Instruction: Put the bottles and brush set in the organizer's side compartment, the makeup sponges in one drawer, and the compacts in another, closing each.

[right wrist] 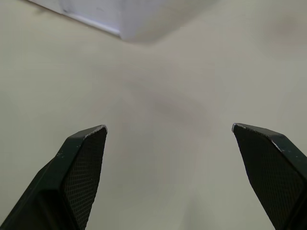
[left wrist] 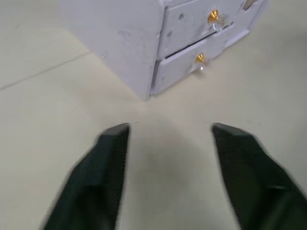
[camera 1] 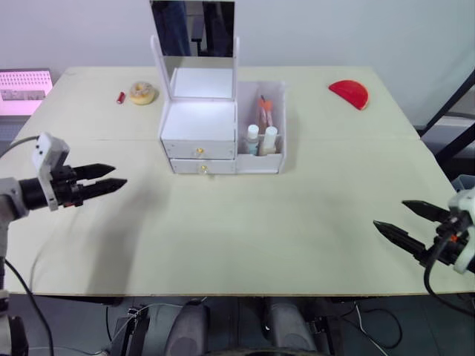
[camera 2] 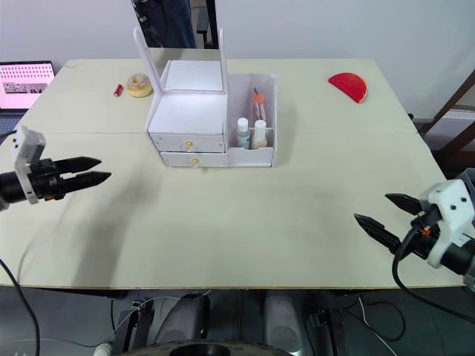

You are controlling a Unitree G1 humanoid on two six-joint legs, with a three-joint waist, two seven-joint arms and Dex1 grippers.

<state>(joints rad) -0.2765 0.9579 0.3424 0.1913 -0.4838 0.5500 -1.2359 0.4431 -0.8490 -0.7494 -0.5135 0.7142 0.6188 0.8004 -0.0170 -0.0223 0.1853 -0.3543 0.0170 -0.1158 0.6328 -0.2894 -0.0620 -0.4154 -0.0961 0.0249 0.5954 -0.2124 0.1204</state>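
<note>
So the white organizer [camera 1: 223, 130] sits toward the far middle of the table [camera 1: 245, 230], with a mirror [camera 1: 194, 44] standing up at its back. Both drawers on the front look pushed in: the upper drawer [camera 1: 199, 148] and the lower drawer [camera 1: 202, 167], each with a little gold knob. The side compartment [camera 1: 261, 130] is on the organizer's right, and it's got two small white-capped bottles [camera 1: 260, 139] standing at its near end, side by side, plus some pinkish-orange sticks behind them that I'd guess are the brush set [camera 1: 264, 111], though it's too small to be sure.

On the far left of the table there's a donut-looking round thing [camera 1: 142, 93], with a tiny red item [camera 1: 120, 97] just beside it on the left. Far right has a red half-circle piece [camera 1: 349, 93] lying on its own, well apart from the organizer.

The left gripper [camera 1: 107, 178] hovers over the left side of the table, pointing toward the organizer, fingers a bit apart and holding nothing. The right gripper [camera 1: 404, 222] is at the near right, fingers spread wide, also empty.

A pink laptop screen [camera 1: 24, 89] sits past the far left edge.
</note>
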